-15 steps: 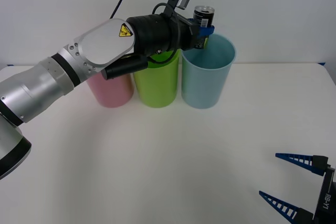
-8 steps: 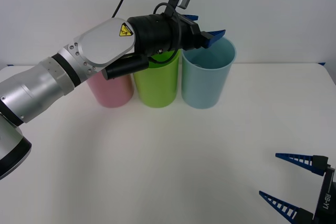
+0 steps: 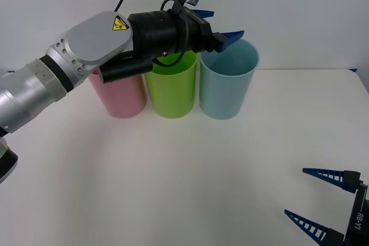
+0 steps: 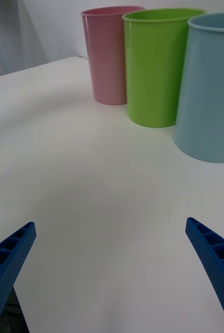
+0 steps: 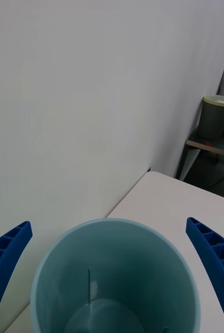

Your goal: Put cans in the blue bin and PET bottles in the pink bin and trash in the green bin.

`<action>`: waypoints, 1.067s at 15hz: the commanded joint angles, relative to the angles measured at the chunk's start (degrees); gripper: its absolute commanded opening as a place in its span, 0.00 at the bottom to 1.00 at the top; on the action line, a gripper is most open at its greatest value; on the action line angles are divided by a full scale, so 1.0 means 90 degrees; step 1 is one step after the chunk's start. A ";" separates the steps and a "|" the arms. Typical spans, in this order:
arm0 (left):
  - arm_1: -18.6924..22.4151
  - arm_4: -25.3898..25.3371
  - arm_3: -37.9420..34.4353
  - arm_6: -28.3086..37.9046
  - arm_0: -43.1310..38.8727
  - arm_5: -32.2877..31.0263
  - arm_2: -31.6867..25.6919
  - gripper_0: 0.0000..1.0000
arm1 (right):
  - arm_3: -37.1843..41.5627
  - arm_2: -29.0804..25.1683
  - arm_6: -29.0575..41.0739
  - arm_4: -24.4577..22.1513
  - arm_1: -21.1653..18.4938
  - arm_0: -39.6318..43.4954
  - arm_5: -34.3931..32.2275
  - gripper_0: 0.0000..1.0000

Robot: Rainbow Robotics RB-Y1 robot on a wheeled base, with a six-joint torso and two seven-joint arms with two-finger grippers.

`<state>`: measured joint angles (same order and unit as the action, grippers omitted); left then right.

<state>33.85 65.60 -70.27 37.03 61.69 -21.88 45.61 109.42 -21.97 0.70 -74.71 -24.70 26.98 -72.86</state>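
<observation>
Three tall tubs stand in a row at the back of the white table: the pink bin point(image 3: 122, 97) point(image 4: 109, 57), the green bin point(image 3: 171, 90) point(image 4: 156, 67) and the blue bin point(image 3: 226, 84) point(image 4: 210, 88). My left gripper point(image 3: 218, 25) point(image 5: 112, 260) hangs open above the blue bin's point(image 5: 117, 276) mouth, with nothing between its blue fingers. No can, PET bottle or trash is in view on the table; the blue bin's floor is cut off in the left wrist view. My right gripper point(image 3: 323, 200) point(image 4: 112, 276) rests open low at the front right.
The wall rises right behind the bins. The left arm's silver and black links point(image 3: 104, 50) reach over the pink and green bins. The table's right edge point(image 3: 360, 79) lies beyond the blue bin. A shelf with an olive bucket point(image 5: 215, 114) stands far off.
A second ago my left gripper was shut on a black can above the blue bin. It opened and the can dropped from sight. The arm has since risen and drawn back a little.
</observation>
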 commanded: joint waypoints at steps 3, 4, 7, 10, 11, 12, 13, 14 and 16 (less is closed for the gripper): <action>0.1571 -0.1459 -0.1684 -0.0814 -0.0683 -0.0049 0.0000 1.00 | 0.0000 0.0000 0.0000 0.0000 0.0000 0.0000 0.0000 1.00; 0.1952 -0.1694 -0.2094 -0.0863 -0.0888 -0.0010 0.0000 1.00 | 0.0000 0.0000 0.0000 0.0000 0.0000 0.0000 0.0000 1.00; 0.3192 -0.2817 -0.3217 -0.1625 -0.1542 0.0165 -0.0019 1.00 | 0.0000 0.0000 0.0000 0.0000 0.0000 0.0000 0.0000 1.00; 0.3983 -0.3461 -0.3881 -0.2425 -0.2470 0.0165 -0.0478 1.00 | 0.0000 0.0000 0.0000 0.0000 0.0000 0.0000 0.0000 1.00; 0.4080 -0.3393 -0.4028 -0.2464 -0.2929 0.0019 -0.0888 1.00 | 0.0000 0.0000 0.0000 0.0000 0.0000 0.0000 0.0000 1.00; 0.4080 -0.3158 -0.4096 -0.2455 -0.3544 -0.0381 -0.1543 1.00 | 0.0000 0.0000 0.0000 0.0000 0.0000 0.0000 0.0000 1.00; 0.4061 -0.2856 -0.4194 -0.2435 -0.4130 -0.0704 -0.2187 1.00 | 0.0000 0.0000 0.0000 0.0000 0.0000 0.0000 0.0000 1.00; 0.4032 -0.2651 -0.4330 -0.2396 -0.4657 -0.0928 -0.2744 1.00 | 0.0000 0.0000 0.0000 0.0000 0.0000 0.0000 0.0000 1.00; 0.3846 -0.2279 -0.4604 -0.2338 -0.5731 -0.1524 -0.3916 1.00 | 0.0000 0.0000 0.0000 0.0000 0.0000 0.0000 0.0000 1.00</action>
<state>69.23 43.78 -110.88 15.79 13.71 -33.22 14.40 109.42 -21.97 0.70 -74.71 -24.70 26.98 -72.86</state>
